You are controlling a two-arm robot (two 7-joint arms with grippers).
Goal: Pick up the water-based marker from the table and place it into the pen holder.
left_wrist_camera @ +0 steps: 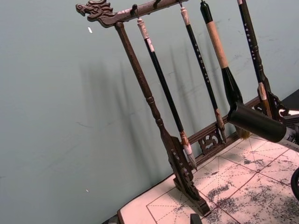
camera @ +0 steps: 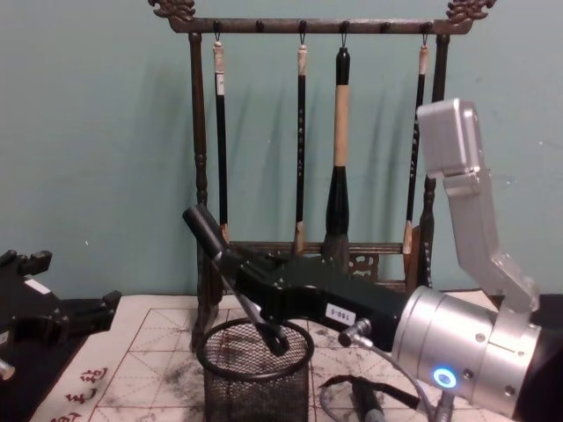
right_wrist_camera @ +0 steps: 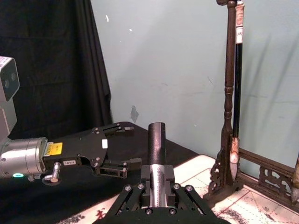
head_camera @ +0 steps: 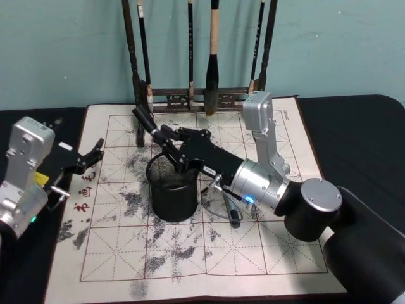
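Hovering above the pen holder, the right gripper is clamped on the tilted water-based marker, whose lower end sits at the holder's mouth. It should lower a little, centred, before letting go. The left gripper is parked far left, fingers apart.

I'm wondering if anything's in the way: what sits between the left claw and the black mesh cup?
Nothing stands there: the head view shows just ink-stained mat between the left gripper and the pen holder.

The marker's middle is hidden inside the right gripper; the holder's base is cut off below it.
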